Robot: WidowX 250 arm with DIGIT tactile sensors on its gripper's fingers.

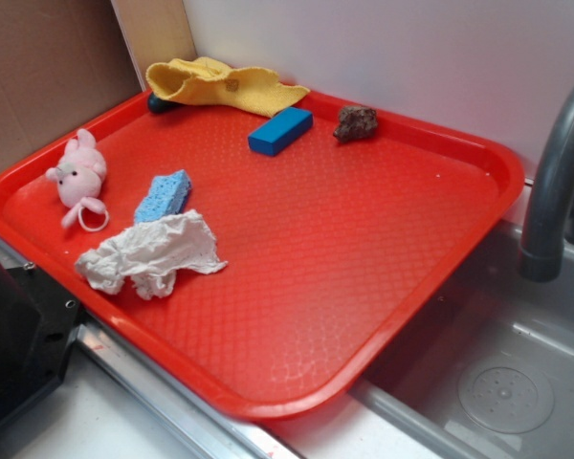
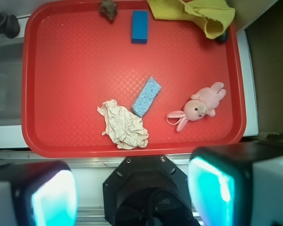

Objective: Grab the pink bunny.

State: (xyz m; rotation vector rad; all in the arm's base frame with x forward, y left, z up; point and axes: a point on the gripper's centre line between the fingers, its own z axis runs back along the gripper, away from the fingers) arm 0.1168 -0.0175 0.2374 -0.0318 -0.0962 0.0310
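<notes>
The pink bunny [image 1: 77, 172] lies on the left side of the red tray [image 1: 364, 249], its white cord loop toward the tray's front. In the wrist view the pink bunny [image 2: 200, 107] sits at the right part of the red tray [image 2: 75, 70]. My gripper [image 2: 132, 193] hangs high above the tray's near edge, open, with nothing between its two cyan-padded fingers [image 2: 212, 188]. The gripper is out of the exterior view; only a black base shows at lower left.
A crumpled white tissue [image 1: 153, 253] and a light-blue sponge [image 1: 163, 196] lie near the bunny. Farther back are a blue block [image 1: 280, 130], a brown rock [image 1: 355, 122] and a yellow cloth [image 1: 220, 84]. A sink with a grey faucet [image 1: 555, 182] is at the right.
</notes>
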